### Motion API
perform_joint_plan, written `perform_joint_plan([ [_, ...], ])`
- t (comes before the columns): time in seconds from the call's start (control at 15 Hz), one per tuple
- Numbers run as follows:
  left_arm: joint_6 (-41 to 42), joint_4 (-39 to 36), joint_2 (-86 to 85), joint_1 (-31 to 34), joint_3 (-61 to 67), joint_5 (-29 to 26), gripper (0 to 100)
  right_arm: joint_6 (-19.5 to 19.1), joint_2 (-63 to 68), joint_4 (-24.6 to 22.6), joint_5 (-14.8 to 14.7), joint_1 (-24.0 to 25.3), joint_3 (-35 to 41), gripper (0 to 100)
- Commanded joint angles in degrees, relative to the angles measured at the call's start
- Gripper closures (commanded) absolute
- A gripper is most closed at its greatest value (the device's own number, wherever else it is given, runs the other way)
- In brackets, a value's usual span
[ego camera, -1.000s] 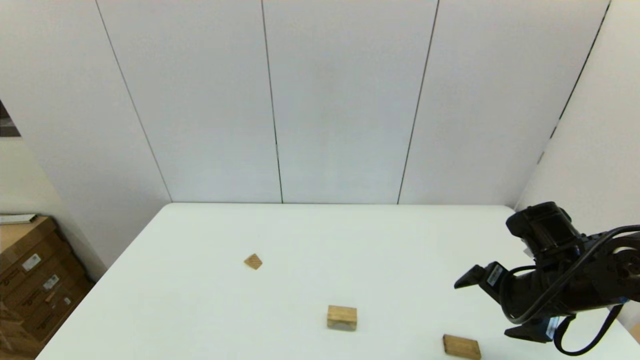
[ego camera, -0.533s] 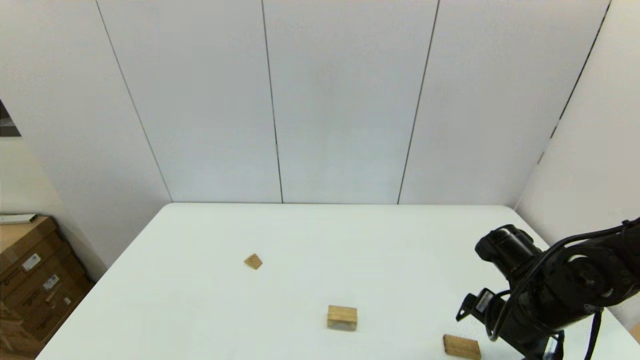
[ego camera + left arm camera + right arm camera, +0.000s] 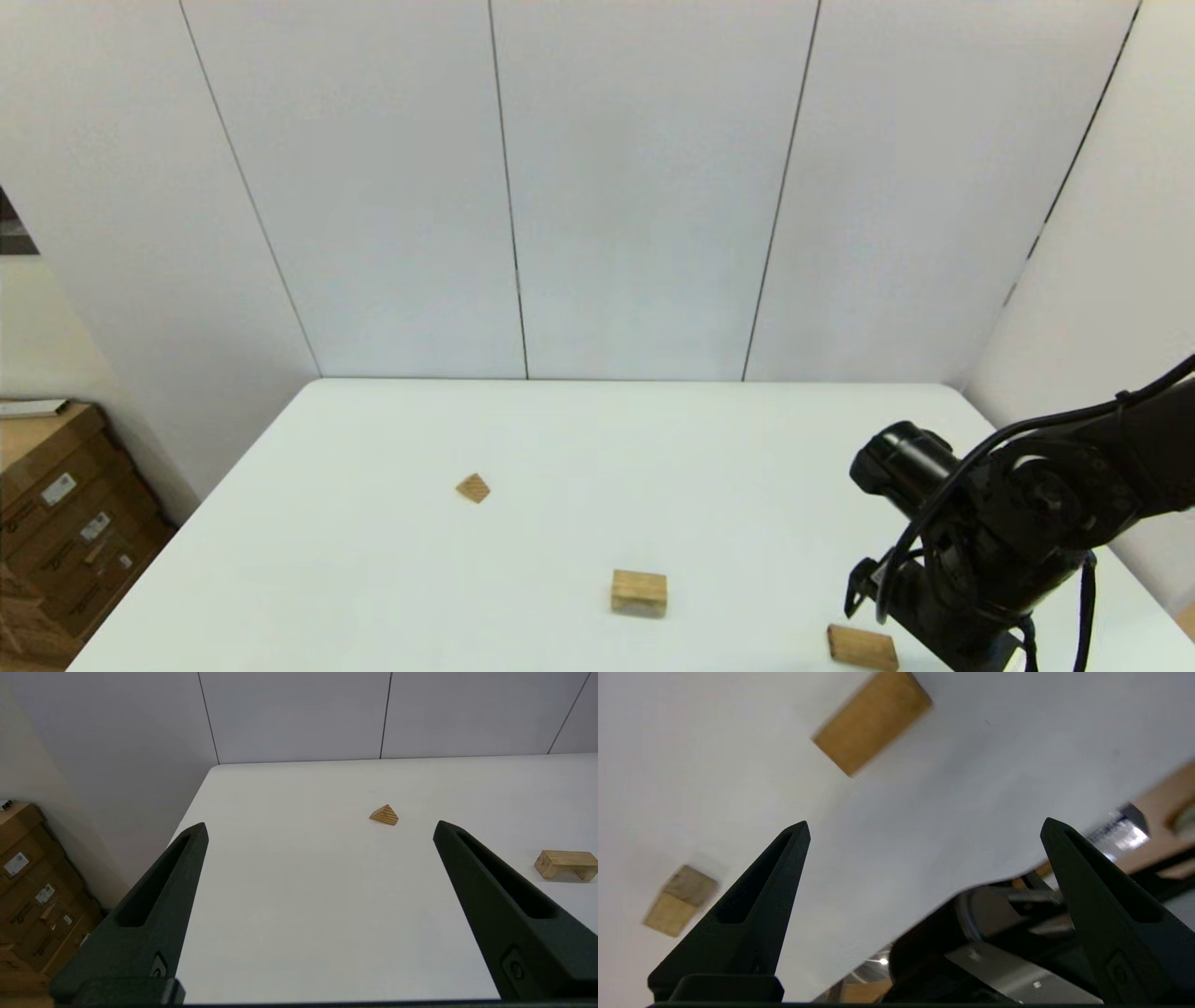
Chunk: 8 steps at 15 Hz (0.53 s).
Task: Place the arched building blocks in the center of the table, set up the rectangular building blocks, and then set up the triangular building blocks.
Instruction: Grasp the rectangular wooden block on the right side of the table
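Observation:
The arched block (image 3: 639, 594) lies near the front middle of the white table (image 3: 560, 439); it also shows as arched block (image 3: 566, 864) and arched block (image 3: 679, 900). The rectangular slab (image 3: 861, 648) lies flat at the front right, seen from above as slab (image 3: 872, 721). The small triangular wedge (image 3: 472, 487) sits left of centre, ahead of my left gripper (image 3: 320, 828), which is open, empty and held well up at the table's left front. My right arm (image 3: 990, 551) bends down just right of the slab. Its gripper (image 3: 924, 828) is open and empty, above the table beside the slab.
Cardboard boxes (image 3: 56, 523) are stacked on the floor off the table's left side. White wall panels close the back and right. The table's near edge and the robot's own body (image 3: 994, 952) show in the right wrist view.
My right arm has moved down a little and turned, now pointing at the table beside the slab. None of the blocks has moved.

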Motion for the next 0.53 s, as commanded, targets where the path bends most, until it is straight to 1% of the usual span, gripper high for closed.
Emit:
perform_joint_plan([
  [0.07,0.00,-0.02,0.07,0.02,0.18,-0.03,0,2.84,0.23,0.51,0.19,0.00,-1.85,0],
  [0.13,0.00,-0.02,0.07,0.02,0.18,-0.03,0,6.18,0.40,0.34,0.46,0.09,-3.25,0],
  [0.2,0.00,-0.02,0.07,0.02,0.18,-0.03,0,12.07,0.93,0.16,1.34,0.09,-6.33,0],
  [0.27,0.00,-0.02,0.07,0.02,0.18,0.06,0,16.55,1.28,0.16,2.13,0.09,-8.44,0],
  [0.33,0.00,-0.02,0.07,0.02,0.18,0.06,0,18.13,1.37,0.07,3.27,-0.17,-8.53,0],
  [0.4,0.00,-0.02,0.07,0.02,0.18,-0.03,0,18.31,1.63,-0.19,3.71,-0.26,-8.44,0],
  [0.53,0.00,-0.02,0.07,0.02,0.18,-0.03,0,18.48,3.74,-0.37,3.62,-0.61,-8.53,0],
])
